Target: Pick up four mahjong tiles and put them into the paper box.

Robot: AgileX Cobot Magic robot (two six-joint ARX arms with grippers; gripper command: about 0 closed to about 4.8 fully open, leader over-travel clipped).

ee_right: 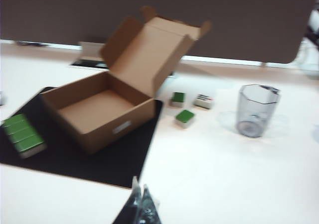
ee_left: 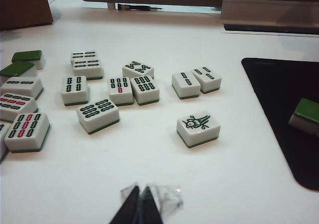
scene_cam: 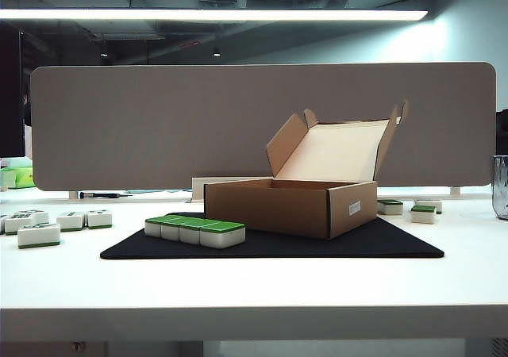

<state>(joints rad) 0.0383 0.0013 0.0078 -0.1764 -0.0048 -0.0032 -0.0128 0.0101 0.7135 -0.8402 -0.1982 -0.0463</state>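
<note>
Four mahjong tiles (scene_cam: 195,231) with green backs lie side by side on the black mat, left of the paper box (scene_cam: 270,208). The box is brown cardboard, its flap lid raised, and nothing shows inside it. The right wrist view shows the tiles (ee_right: 22,134) and the box (ee_right: 119,122) from above and some way off; my right gripper (ee_right: 140,186) is shut and empty, over the mat's near edge. My left gripper (ee_left: 140,190) is shut and empty above bare white table, with one end of the tile row (ee_left: 306,115) at the edge of that view. Neither gripper appears in the exterior view.
Several loose tiles with white marked faces (ee_left: 119,92) lie scattered left of the mat (scene_cam: 317,246). A few more tiles (ee_right: 185,117) and a clear plastic cup (ee_right: 256,109) stand right of the box. A grey partition (scene_cam: 262,119) closes the back of the table.
</note>
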